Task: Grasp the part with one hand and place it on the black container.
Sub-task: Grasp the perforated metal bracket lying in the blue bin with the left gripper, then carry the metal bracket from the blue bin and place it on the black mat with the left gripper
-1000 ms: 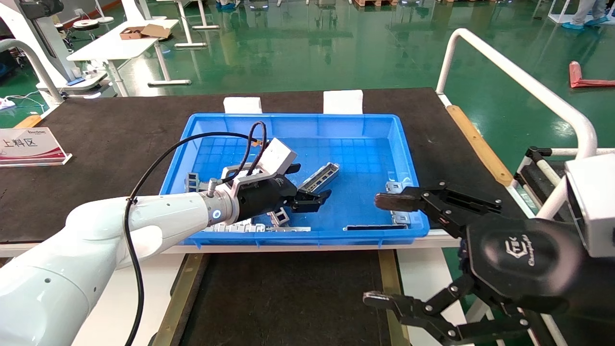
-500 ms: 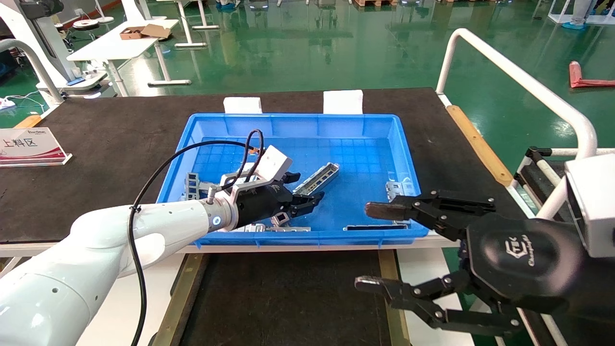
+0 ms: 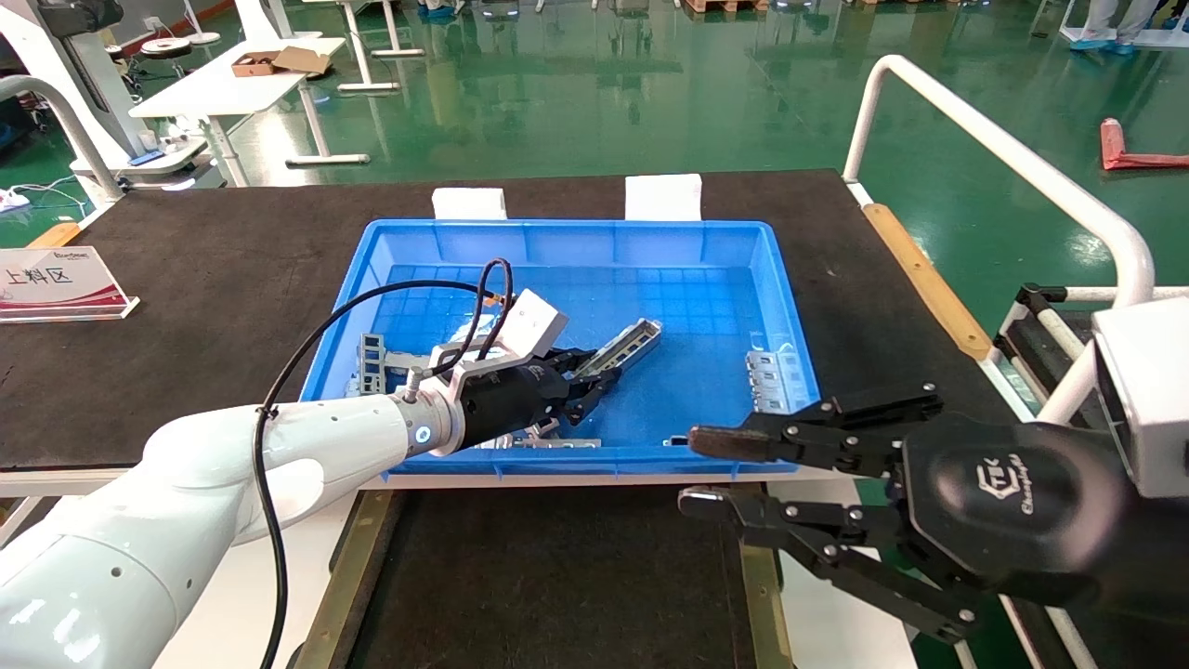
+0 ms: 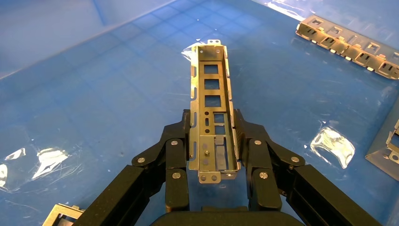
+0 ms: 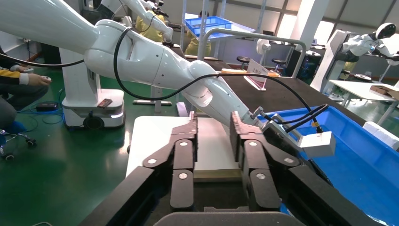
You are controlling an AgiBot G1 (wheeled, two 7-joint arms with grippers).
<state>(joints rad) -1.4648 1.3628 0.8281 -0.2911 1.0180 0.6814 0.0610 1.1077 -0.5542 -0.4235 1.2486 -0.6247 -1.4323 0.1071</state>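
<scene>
Left wrist view shows the left gripper point(image 4: 214, 141) with its fingers point(image 4: 175, 149) pressed against both side walls of the part point(image 4: 212, 110), clamped near one end while the far end appears to rest on the floor of the blue bin point(image 3: 706, 279). Held that far from its middle, the channel strip could pivot or slide out once lifted. Swinging it out, its free end might catch the bin's near wall on the way to the black container point(image 3: 557, 576), which sits just in front of the bin. The right gripper point(image 3: 706, 474) hovers over the bin's near right corner, fingers a little apart and empty, close enough to that path to be bumped.
</scene>
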